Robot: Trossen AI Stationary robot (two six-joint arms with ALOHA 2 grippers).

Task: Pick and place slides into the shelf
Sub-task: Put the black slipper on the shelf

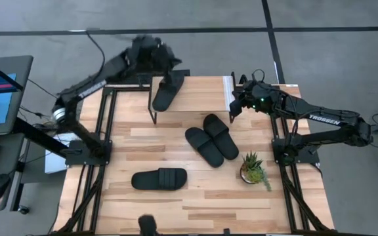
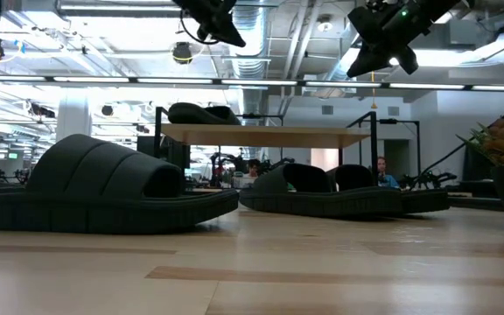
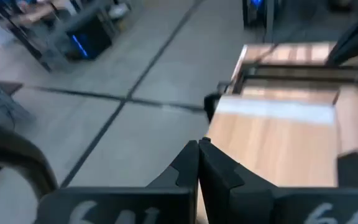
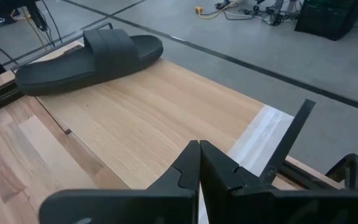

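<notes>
You see five matte black rubber slides with wide ribbed straps. One (image 1: 167, 92) lies on the low light-wood shelf (image 1: 202, 95) at twelve o'clock; a touching pair (image 1: 211, 138) sits mid-table; one (image 1: 159, 178) lies at seven o'clock, another partly in view at the bottom edge. The left gripper (image 1: 165, 60) and right gripper (image 1: 236, 105), fingers pressed together, hover above the shelf's ends.

You see 2 dark jointed arms, white TROSSEN lettering on forearms, black cables trailing; right gripper (image 1: 233, 110) area shows green light; left gripper (image 1: 174, 62) matte black.
</notes>
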